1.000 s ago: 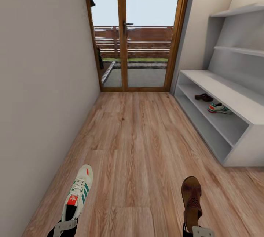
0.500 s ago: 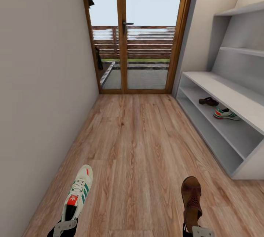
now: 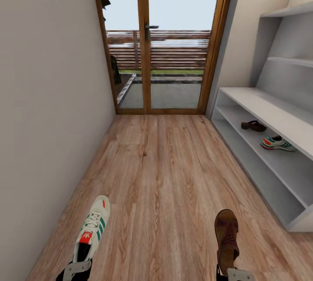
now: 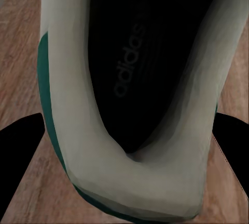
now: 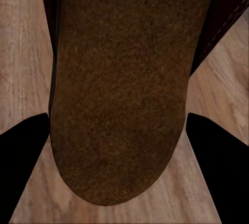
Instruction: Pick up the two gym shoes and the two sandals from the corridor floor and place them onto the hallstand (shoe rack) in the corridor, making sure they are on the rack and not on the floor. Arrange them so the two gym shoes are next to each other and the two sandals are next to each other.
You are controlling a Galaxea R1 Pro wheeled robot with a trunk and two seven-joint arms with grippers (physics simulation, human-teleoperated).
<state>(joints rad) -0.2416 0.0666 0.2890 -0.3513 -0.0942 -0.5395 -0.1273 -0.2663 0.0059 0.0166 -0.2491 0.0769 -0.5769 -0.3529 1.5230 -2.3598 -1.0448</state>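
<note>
My left gripper [image 3: 78, 268] pinches the sneaker [image 3: 92, 229] at its stiff heel; my right gripper [image 3: 234, 273] pinches the sandal [image 3: 227, 239] heel. Both light, carried above the floor [image 3: 161, 176]. Their mates sit on the rack [image 3: 269, 118].

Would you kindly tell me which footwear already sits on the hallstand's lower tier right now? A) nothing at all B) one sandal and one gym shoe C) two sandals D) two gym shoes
B: in the head view, one brown sandal and one gym shoe sit side by side on the lower tier of the hallstand.
</note>
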